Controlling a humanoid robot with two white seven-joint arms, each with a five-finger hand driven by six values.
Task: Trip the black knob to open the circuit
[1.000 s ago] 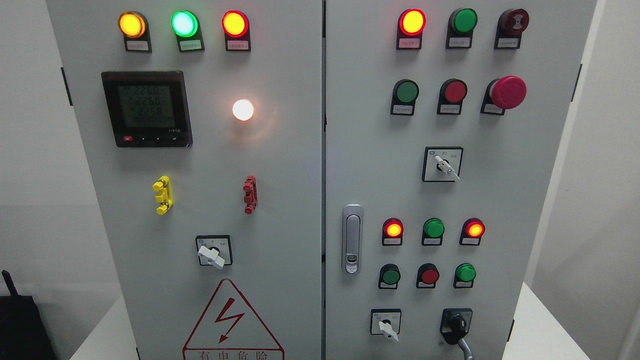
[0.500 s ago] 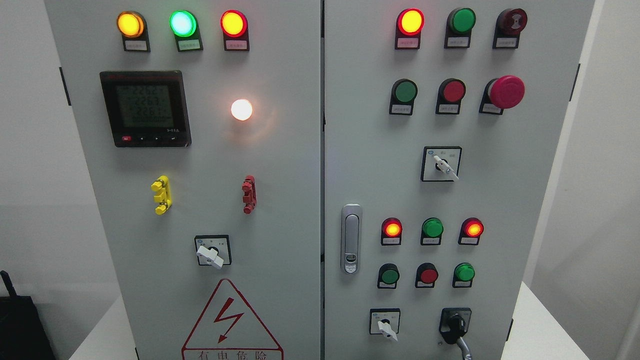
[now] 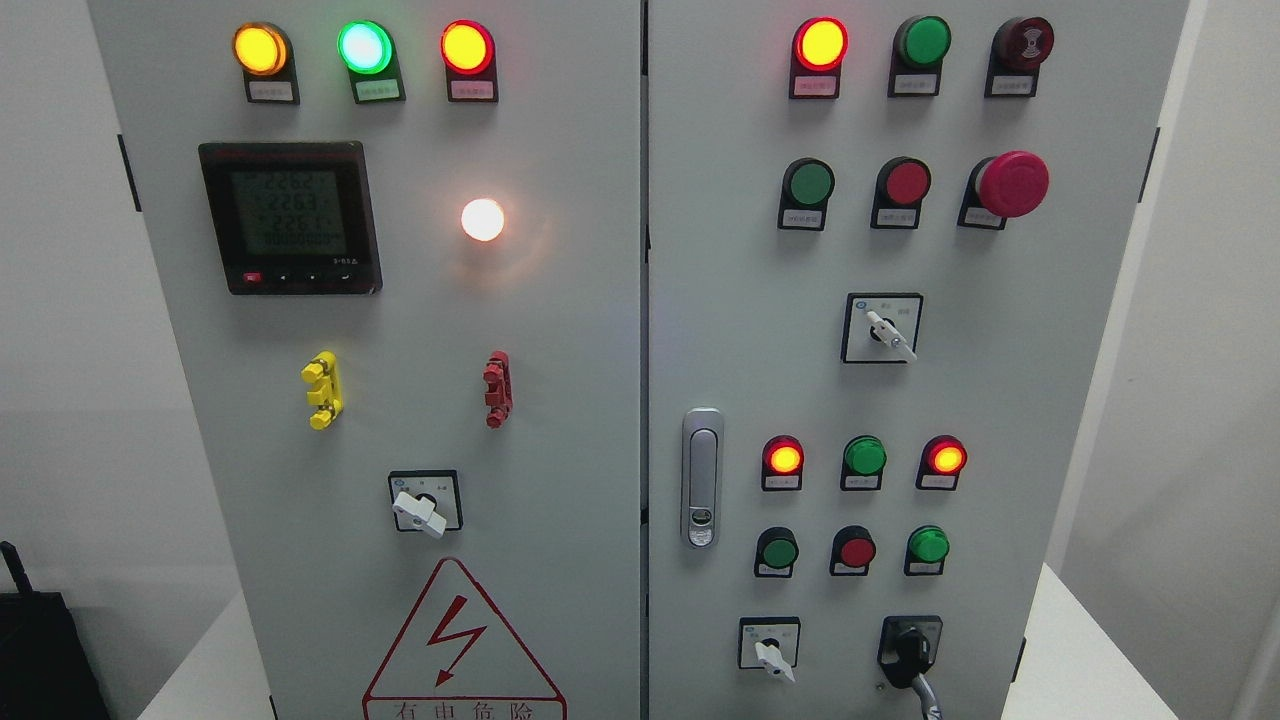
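Observation:
A grey control cabinet [image 3: 560,300] with two doors fills the head view. The black knob [image 3: 908,650] sits at the lower right of the right door, on a black square plate, with a grey lever-like tip pointing down and to the right at the picture's bottom edge. No robot hand or arm shows anywhere in the frame.
The right door carries lit red lamps [image 3: 820,43], green and red buttons, a red mushroom stop button [image 3: 1012,184], two white selector switches [image 3: 884,330] and a metal door latch [image 3: 702,478]. The left door holds a meter [image 3: 290,216], lamps and a white selector [image 3: 420,508].
The view has shifted very slightly, so the cabinet sits a few pixels further left. The meter's digits have changed. Nothing on the panel has been moved.

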